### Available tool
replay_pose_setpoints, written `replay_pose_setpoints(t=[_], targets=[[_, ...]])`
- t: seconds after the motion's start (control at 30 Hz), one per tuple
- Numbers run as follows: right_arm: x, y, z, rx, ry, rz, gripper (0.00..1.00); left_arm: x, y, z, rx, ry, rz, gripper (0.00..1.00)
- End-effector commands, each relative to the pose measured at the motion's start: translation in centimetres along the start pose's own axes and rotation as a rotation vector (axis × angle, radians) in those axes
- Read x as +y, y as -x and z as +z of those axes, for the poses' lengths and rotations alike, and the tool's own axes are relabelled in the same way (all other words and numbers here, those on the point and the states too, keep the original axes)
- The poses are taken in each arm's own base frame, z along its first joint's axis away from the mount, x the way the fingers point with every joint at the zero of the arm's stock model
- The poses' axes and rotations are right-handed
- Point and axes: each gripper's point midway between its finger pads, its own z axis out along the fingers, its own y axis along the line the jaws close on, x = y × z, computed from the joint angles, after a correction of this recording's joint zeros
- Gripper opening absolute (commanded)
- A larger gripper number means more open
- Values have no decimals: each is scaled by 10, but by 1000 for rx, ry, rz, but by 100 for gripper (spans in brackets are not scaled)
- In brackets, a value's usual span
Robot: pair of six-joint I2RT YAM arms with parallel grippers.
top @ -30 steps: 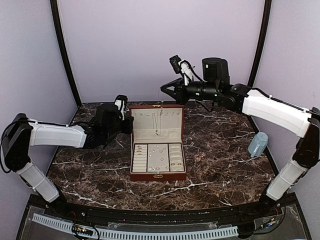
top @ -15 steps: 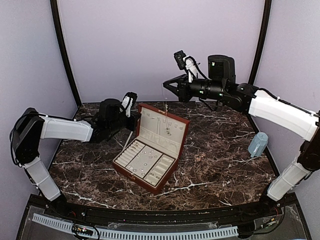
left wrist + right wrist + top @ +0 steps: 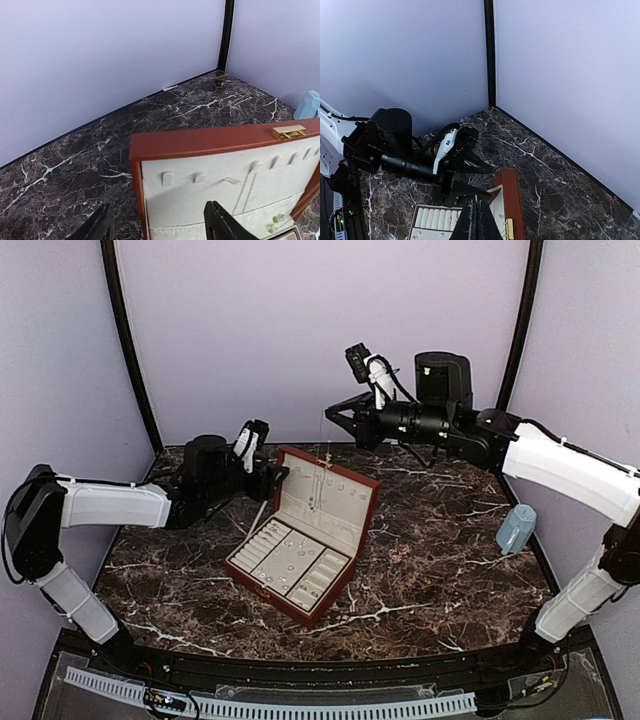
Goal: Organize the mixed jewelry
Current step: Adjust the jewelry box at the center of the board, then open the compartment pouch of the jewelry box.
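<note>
Skewed since a second ago, the jewelry box (image 3: pixel 300 606) now sits released beside our spread left gripper (image 3: pixel 276 476), the right gripper (image 3: pixel 332 419) stays clenched above its lid (image 3: pixel 350 508), and with the mixed jewelry (image 3: pixel 296 561) in the tray slots (image 3: pixel 256 549) we should descend slowly, clear of that lid.

1. Near-black marble pattern with white veins across the table (image 3: pixel 430 540).
2. Reddish-brown outside the box (image 3: pixel 210 142); cream on its lining (image 3: pixel 175 200); gold on the clasp (image 3: pixel 289 131).
3. Cream too on the slotted tray (image 3: pixel 258 546), dotted with silvery jewelry (image 3: pixel 290 562).
4. Silver for the thin chain (image 3: pixel 248 190); pale green for two small pieces (image 3: pixel 274 222).
5. Plain pale lavender over the walls (image 3: pixel 300 330); black on the corner posts (image 3: pixel 125 340).
6. White shells with black joints on the left arm (image 3: pixel 105 508) and right arm (image 3: pixel 565 468).
7. Pale blue on the small object (image 3: pixel 515 528) at the right.
</note>
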Motion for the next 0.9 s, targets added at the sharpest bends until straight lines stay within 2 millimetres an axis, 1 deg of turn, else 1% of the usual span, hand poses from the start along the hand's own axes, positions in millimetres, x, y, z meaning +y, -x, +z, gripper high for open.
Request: replay_pose_setpoints(t=[0.0, 0.03, 0.07, 0.17, 0.2, 0.27, 0.4, 0.5, 0.57, 0.67, 0.77, 0.87], targets=[[5, 10, -10, -39, -6, -5, 0, -27, 8, -27, -43, -82, 143, 65], [5, 10, -10, -40, -5, -3, 0, -34, 1, -33, -38, -105, 170, 65], [6, 9, -11, -40, -3, -3, 0, -42, 1, -37, -54, -146, 222, 66], [7, 9, -12, -42, 3, 1, 0, -60, -14, -50, -61, -239, 334, 67], [8, 9, -12, -43, 6, 1, 0, -66, -22, -51, -47, -274, 390, 67], [8, 9, -13, -47, 7, 2, 0, -69, -31, -49, -15, -299, 445, 68], [9, 8, -14, -53, 11, 1, 0, -74, -39, -41, -3, -339, 527, 69], [11, 8, -15, -55, 22, -4, 0, -76, -50, -28, 19, -363, 623, 74], [12, 7, -14, -56, 26, -4, 0, -77, -58, -20, 49, -381, 675, 74], [12, 5, -13, -59, 31, -2, 0, -76, -65, -8, 76, -393, 721, 74], [14, 4, -11, -60, 45, 1, 0, -74, -64, 0, 53, -377, 770, 74], [16, 3, -10, -60, 57, 2, 0, -74, -71, 10, 67, -379, 793, 71]])
